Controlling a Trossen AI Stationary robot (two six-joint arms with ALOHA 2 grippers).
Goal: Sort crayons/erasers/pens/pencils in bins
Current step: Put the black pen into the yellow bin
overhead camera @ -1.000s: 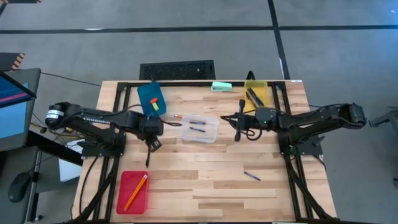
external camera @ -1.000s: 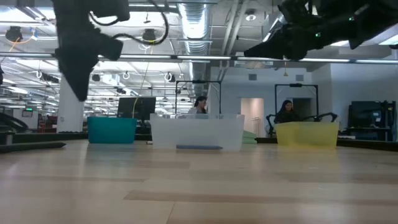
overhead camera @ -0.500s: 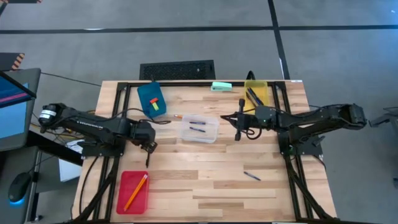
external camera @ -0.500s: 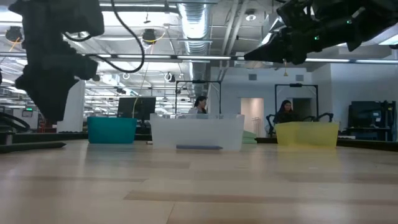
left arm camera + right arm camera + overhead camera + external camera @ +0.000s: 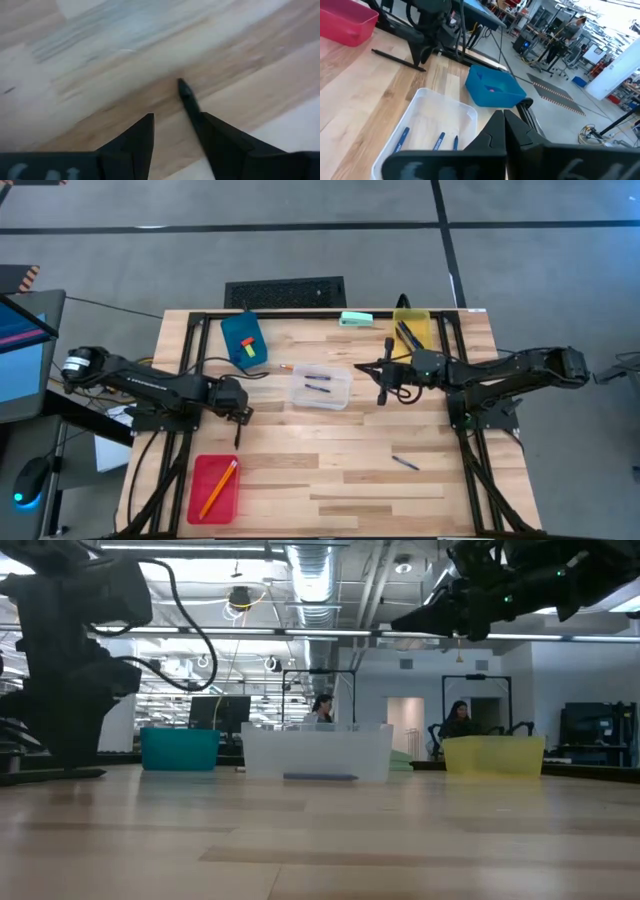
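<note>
On the wooden table (image 5: 330,470) a dark pen (image 5: 190,102) lies between my left gripper's (image 5: 238,420) spread fingers, low for pickup, while my right gripper (image 5: 381,385) waits closed by the clear bin (image 5: 322,387).

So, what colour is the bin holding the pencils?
Red; the high view shows it best.

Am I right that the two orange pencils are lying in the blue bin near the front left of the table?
Not quite: the two orange pencils lie in the red bin, not the blue one. The high view shows this; the blue bin sits farther back.
</note>
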